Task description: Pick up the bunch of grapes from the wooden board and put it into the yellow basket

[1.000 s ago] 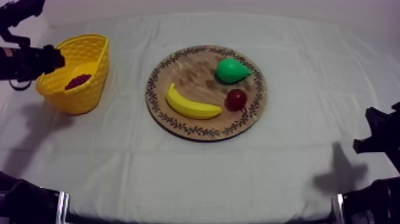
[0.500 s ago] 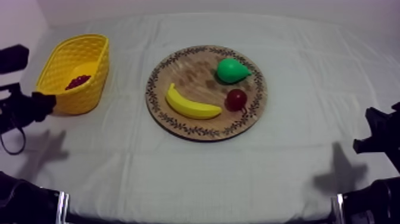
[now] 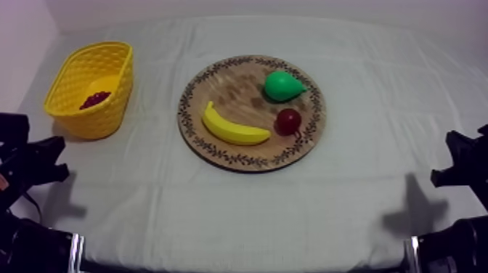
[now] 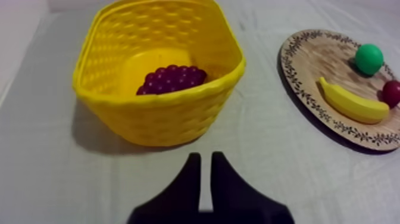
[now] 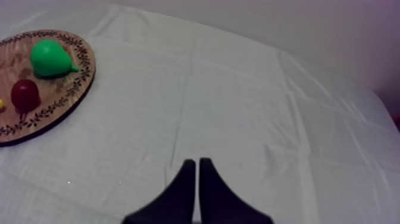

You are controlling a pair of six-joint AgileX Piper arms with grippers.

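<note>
Colours on the grey-white cloth (image 3: 240, 210)
Woven yellow basket (image 4: 161, 119) holds a dark purple bunch of grapes (image 4: 172, 78); the brown wooden board (image 3: 232, 87) has a dark leafy rim pattern and bears a yellow banana (image 3: 234, 127), green pear (image 3: 282, 86) and small red fruit (image 3: 288, 120).

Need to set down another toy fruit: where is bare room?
Free: the cloth strip between yellow basket and wooden board; the wide stretch right of the board; the near strip in front of it. Crowded: the board, with banana, pear and small red fruit; the basket holds the bunch of grapes.
</note>
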